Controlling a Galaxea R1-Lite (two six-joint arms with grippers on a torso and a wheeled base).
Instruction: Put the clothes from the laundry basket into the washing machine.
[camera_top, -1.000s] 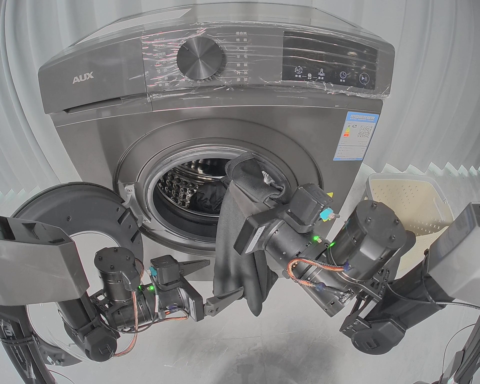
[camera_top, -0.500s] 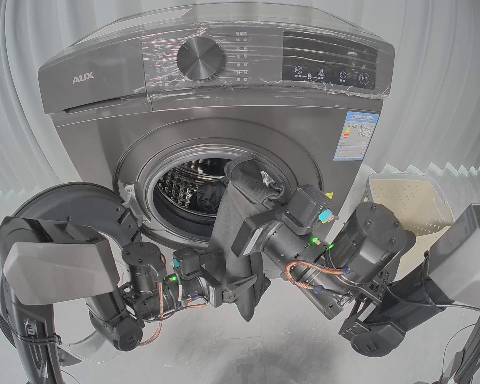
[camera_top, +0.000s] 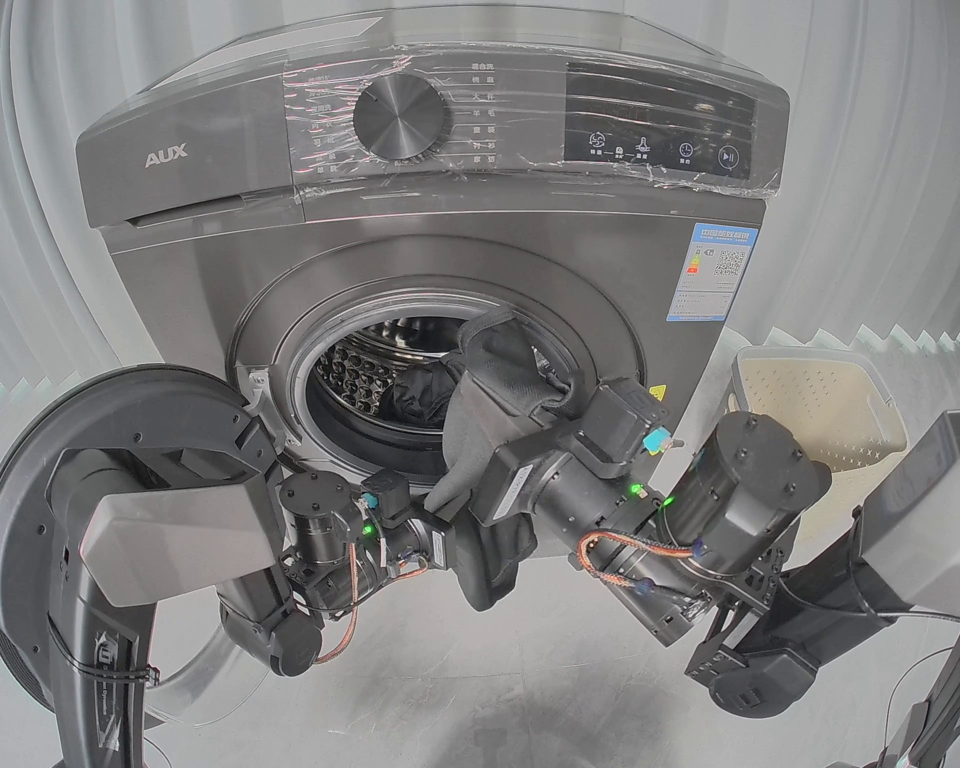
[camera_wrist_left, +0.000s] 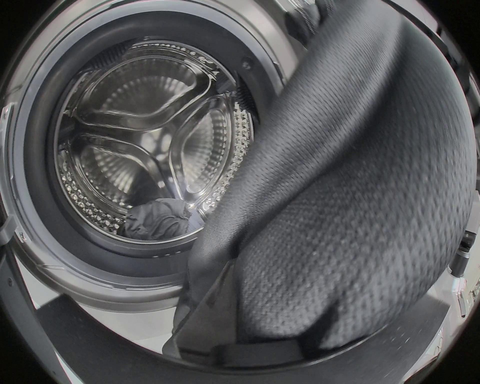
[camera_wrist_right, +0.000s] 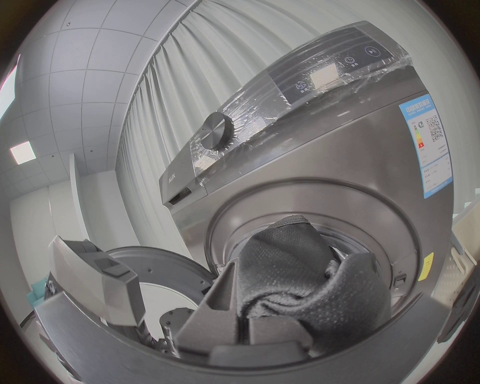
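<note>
Right gripper (camera_wrist_right: 244, 305) is pressed together on a dark garment (camera_top: 497, 385), pinching a bunched top fold right at the mouth of the washing machine (camera_top: 430, 250). In head view the pinch itself is hidden behind cloth & the wrist housing. The garment's upper part sits across the right side of the opening, partly past the rim. The rest hangs down outside over the lower rim, w/ its bottom end below the opening. Left gripper (camera_top: 460, 545) is down at that hanging end, buried in fabric. In left wrist view the cloth drapes over nearly all of it, but it's almost shut. Drum (camera_wrist_left: 145, 145) shows past the cloth, w/ a second garment (camera_wrist_left: 156, 220), dark & balled up, lying on the drum floor near the front. Whether more of it runs on behind the hanging cloth can't be made out. Door (camera_top: 140, 430) is swung open on the left, its lower part blocked by the left arm. Laundry basket (camera_top: 835, 400) stands on the floor just right of the machine, its front & bottom cut off by the right arm. Too little of the inside shows to tell the contents.
</note>
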